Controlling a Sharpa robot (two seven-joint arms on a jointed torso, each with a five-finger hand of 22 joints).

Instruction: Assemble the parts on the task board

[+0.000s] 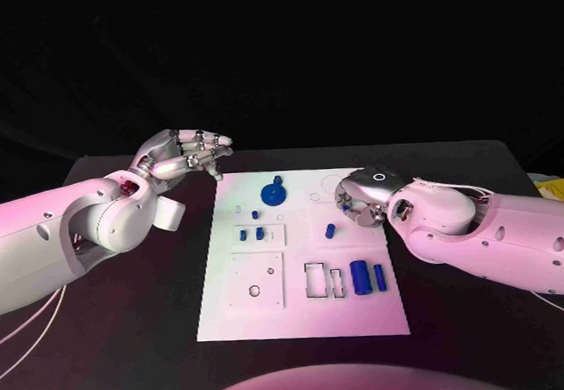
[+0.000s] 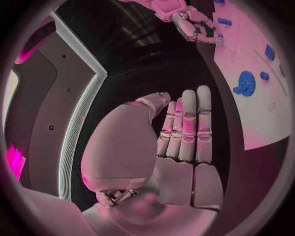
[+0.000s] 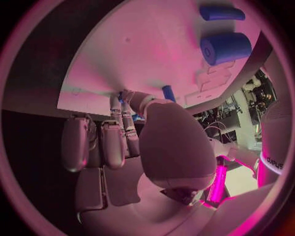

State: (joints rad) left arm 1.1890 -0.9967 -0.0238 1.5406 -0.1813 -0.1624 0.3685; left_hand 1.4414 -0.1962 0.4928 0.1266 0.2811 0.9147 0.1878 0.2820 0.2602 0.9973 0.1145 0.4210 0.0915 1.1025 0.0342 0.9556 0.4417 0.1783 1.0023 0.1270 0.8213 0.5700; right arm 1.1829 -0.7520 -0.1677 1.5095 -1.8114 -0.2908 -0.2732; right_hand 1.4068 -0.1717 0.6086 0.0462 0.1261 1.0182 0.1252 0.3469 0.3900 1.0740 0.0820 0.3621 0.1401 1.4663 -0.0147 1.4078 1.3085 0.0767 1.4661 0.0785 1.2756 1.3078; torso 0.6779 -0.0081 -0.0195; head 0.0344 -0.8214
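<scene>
The white task board lies mid-table. A blue gear sits near its far edge, with small blue pegs standing just nearer. A thick blue cylinder and a slimmer one lie at the near right. My right hand reaches down onto the board's right middle. Its thumb and fingertips pinch a small blue part, beside a standing blue peg. My left hand hovers off the board's far left corner, fingers straight and holding nothing.
A raised square plate with holes sits on the board's near left, and rectangular slots lie beside the cylinders. A yellow object lies at the table's right edge. Thin cables trail under the left arm.
</scene>
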